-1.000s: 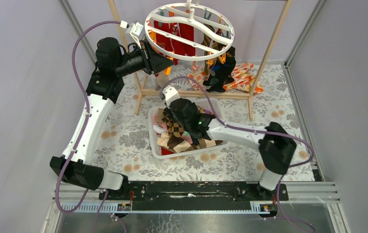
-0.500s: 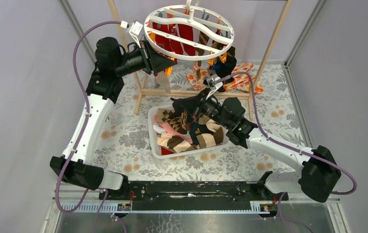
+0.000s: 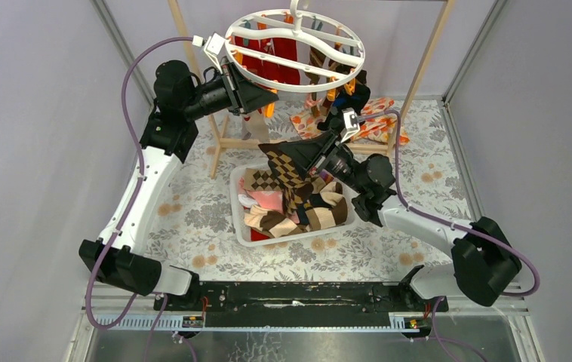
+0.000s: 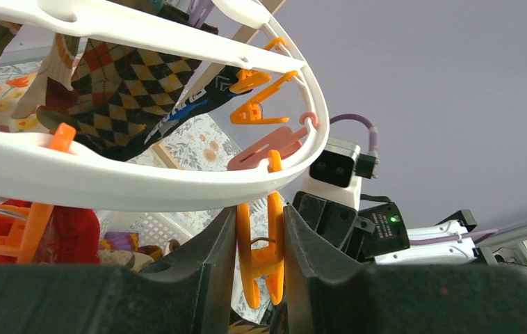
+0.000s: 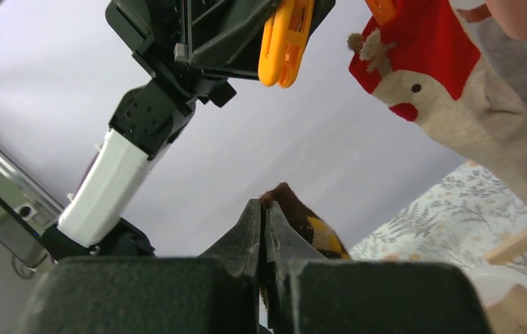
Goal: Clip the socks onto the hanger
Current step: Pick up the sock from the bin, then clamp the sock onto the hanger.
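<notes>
The white ring hanger hangs from the wooden rack with red, black and argyle socks clipped on. My left gripper is just under the ring's near-left rim, shut on a dangling orange clip. My right gripper is shut on the edge of a brown-and-tan argyle sock, which is lifted above the white basket and trails into the sock pile there. In the right wrist view the sock's tip pokes out beside the closed fingertips, below the orange clip.
The wooden rack frame stands across the back. An orange-and-white floral cloth lies behind it. A red and beige sock hangs close by in the right wrist view. Grey walls close in both sides.
My right gripper has come up out of the basket with the argyle sock and moved toward the clip held by my left gripper. The left arm has shifted slightly.
</notes>
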You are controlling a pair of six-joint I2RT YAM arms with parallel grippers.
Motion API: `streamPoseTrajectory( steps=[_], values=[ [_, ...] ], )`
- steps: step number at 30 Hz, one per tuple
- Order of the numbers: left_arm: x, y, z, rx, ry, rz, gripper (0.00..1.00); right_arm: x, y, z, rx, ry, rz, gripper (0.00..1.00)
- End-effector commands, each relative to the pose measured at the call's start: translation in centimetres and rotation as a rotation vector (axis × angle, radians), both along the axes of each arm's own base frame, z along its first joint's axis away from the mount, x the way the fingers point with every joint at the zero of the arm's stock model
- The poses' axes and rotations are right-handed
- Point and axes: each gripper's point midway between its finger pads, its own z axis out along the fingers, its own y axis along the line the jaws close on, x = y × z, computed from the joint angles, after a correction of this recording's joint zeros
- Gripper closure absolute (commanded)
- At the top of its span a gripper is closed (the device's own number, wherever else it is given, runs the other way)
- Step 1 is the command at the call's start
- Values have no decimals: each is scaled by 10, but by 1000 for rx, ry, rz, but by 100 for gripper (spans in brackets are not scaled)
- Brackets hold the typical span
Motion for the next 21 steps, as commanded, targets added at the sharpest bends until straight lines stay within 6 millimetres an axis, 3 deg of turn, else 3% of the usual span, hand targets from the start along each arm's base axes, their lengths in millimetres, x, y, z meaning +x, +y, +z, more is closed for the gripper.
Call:
streamPoseTrajectory(
  steps=[1, 8, 21],
  values=[
    [-6, -5, 12, -34, -36, -32, 100, -13, -9, 55, 176, -76, 92, 100],
    [-7, -8, 15, -65, -39, -56, 100, 2, -24, 64, 301, -30, 113, 100],
    [-13, -14, 12, -84, -14, -129, 100, 24, -21, 68, 428, 23, 198, 100]
  ],
)
